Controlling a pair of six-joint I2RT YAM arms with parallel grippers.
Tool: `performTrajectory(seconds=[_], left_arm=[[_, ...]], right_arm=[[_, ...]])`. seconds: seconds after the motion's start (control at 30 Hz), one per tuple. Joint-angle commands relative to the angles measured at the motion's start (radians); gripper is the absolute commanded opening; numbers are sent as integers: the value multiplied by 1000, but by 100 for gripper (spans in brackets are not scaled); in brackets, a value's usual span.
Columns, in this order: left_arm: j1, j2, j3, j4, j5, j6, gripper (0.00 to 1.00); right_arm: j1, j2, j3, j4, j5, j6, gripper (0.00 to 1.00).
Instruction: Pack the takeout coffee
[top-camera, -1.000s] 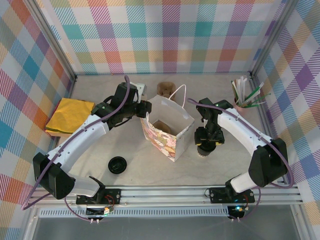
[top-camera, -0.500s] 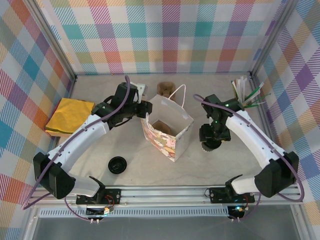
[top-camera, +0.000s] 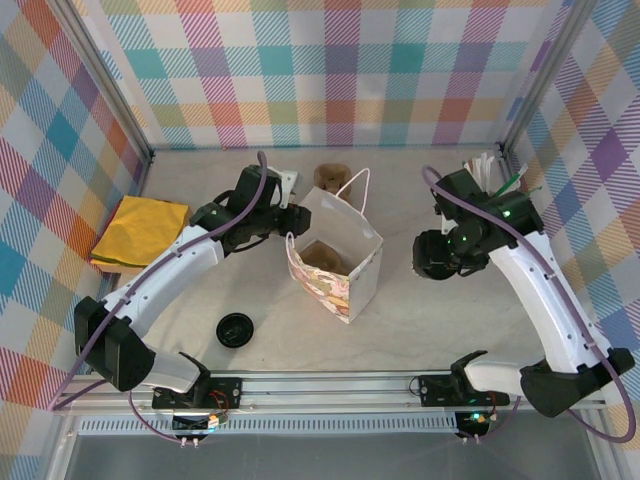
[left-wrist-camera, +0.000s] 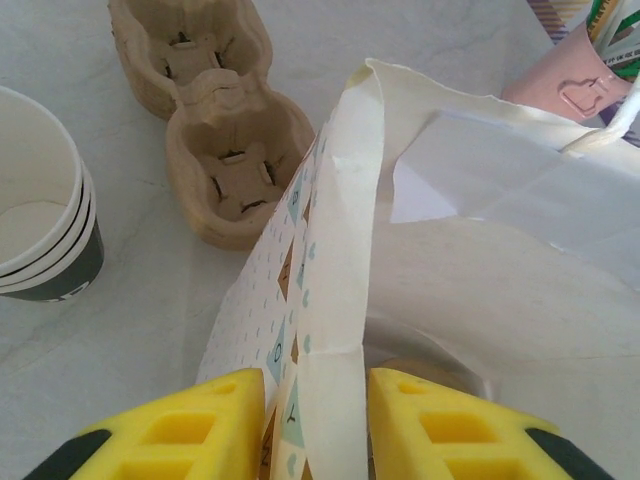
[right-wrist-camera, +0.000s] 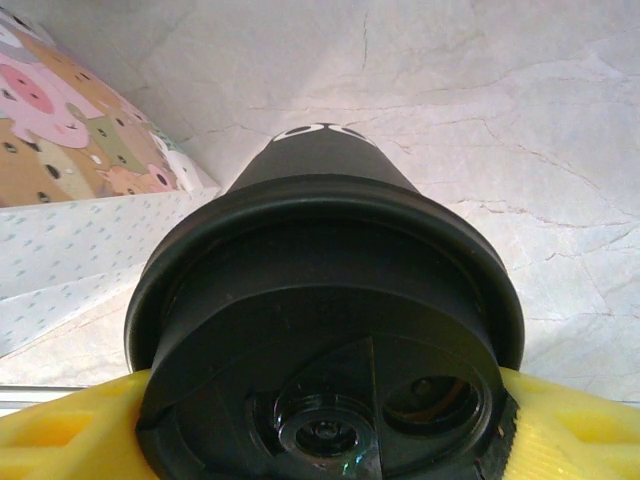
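The takeout coffee (right-wrist-camera: 325, 330), a cup with a black lid and black band, is clamped at lid height in my right gripper (right-wrist-camera: 320, 440). In the top view it (top-camera: 433, 256) hangs off the table, right of the open paper bag (top-camera: 335, 262), with the right gripper (top-camera: 440, 254) around it. My left gripper (left-wrist-camera: 315, 420) is shut on the bag's left wall (left-wrist-camera: 340, 230), one yellow pad outside and one inside. From above, the left gripper (top-camera: 290, 222) sits at the bag's left rim. A brown insert lies in the bag's bottom.
A loose black lid (top-camera: 235, 329) lies front left. A yellow cloth (top-camera: 140, 232) is at the far left. A cardboard cup carrier (left-wrist-camera: 215, 130) and a stack of white cups (left-wrist-camera: 40, 220) stand behind the bag. A pink cup of stirrers (top-camera: 490, 195) is back right.
The right arm has lifted the coffee and carried it up and to the right, away from the bag's front corner. The left gripper has kept its hold on the bag.
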Motion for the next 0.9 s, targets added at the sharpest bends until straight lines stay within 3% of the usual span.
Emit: performTrajectory(seconds=[0.0, 0.87], left_arm=[[-9, 5, 23, 29, 32, 3, 33], [-42, 49, 78, 29, 40, -3, 33]], right_arm=[[-6, 1, 75, -82, 14, -9, 74], [27, 116, 502, -97, -196, -63, 73]])
